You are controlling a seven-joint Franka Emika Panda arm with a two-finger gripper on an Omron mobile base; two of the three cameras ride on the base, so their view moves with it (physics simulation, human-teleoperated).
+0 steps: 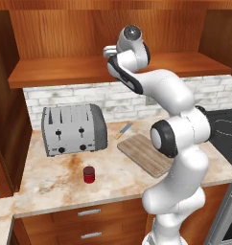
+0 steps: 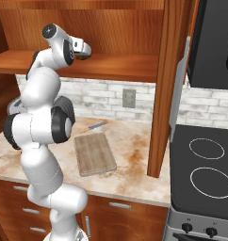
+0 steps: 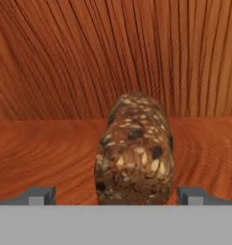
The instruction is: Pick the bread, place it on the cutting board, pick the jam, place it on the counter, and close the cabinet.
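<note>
The bread (image 3: 134,153) is seen on the cabinet (image 3: 51,143) shelf between the open jaws; its near end is cut off below. The jam (image 1: 89,174) is left on the table (image 1: 55,182).

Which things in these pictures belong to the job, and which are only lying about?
Job:
- dark brown seeded bread loaf on the cabinet shelf, between the open gripper tips
- light brown wooden cutting board
- small red jam jar, on the beige marbled counter
- reddish-brown wooden cabinet

Lying about:
- silver toaster
- knife
- black stove
</note>
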